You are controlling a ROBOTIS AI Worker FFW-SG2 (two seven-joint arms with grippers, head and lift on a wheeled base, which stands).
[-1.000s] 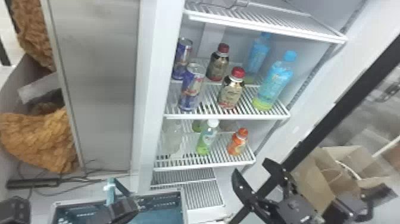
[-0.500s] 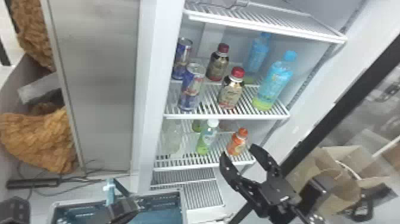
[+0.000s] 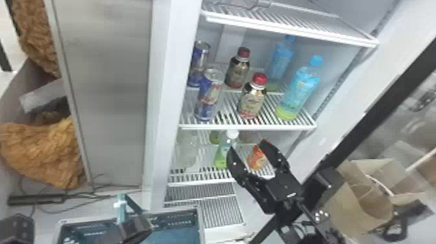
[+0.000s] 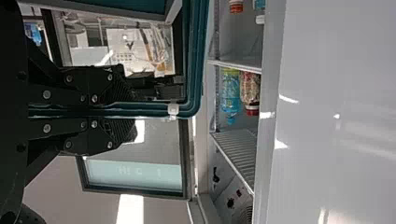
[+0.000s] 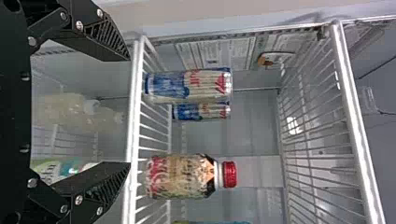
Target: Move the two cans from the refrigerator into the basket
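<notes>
Since the earlier frames, the right gripper (image 3: pixel 248 146) had moved upward and leftward in the head view, toward the refrigerator shelves. The left gripper (image 3: pixel 135 228) and both cans had kept their positions.

The right gripper's fingers were found wide apart with a gap between them. In the head view they lay in front of the lower shelf (image 3: pixel 207 182), with an orange bottle (image 3: pixel 257 159) seen between them. The left gripper's fingers were together on the teal handle (image 4: pixel 140 109) of the basket (image 3: pixel 200 227), which was at the bottom of the head view, in front of the refrigerator.

Both cans were inside the refrigerator, upright on the middle shelf (image 3: pixel 246 127), toward its left side. The front can (image 3: pixel 209 94) was near the shelf's front edge; the rear can (image 3: pixel 198 65) was behind it. In the right wrist view the two cans were seen beyond the gripper's fingers.

On the same shelf, to the right of the cans, were two red-capped bottles (image 3: pixel 252 99), one behind the other, and farther right two blue bottles (image 3: pixel 298 91). A green bottle (image 3: pixel 223 155) with a white cap was noted on the lower shelf, left of the orange one.
</notes>
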